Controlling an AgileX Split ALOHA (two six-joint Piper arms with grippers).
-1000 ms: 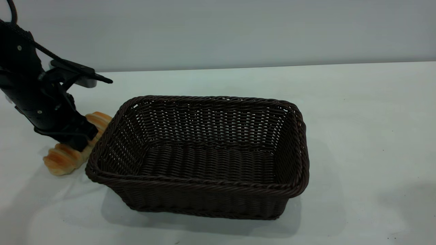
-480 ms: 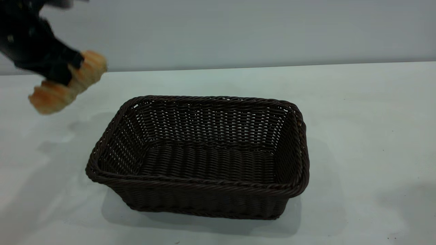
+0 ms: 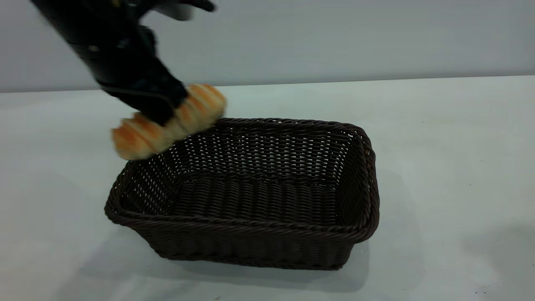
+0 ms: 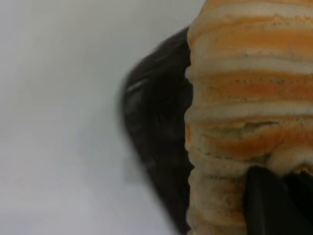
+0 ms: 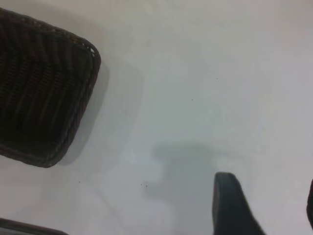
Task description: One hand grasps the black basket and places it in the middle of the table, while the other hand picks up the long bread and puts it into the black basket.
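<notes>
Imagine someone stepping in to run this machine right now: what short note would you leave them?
Left hand: shut on the long bread, held in the air over the black basket's far-left corner.
Right hand: open, holding nothing, above bare table to the basket's right.
Done: basket sits mid-table; bread picked up.
Left: move the bread over the basket's middle, lower it and let go.

Below my left tool (image 3: 161, 119) and its long bread (image 3: 167, 123), the black basket (image 3: 250, 234) lies open with only its braided rim between, and bare bench (image 3: 451, 146) all around.
</notes>
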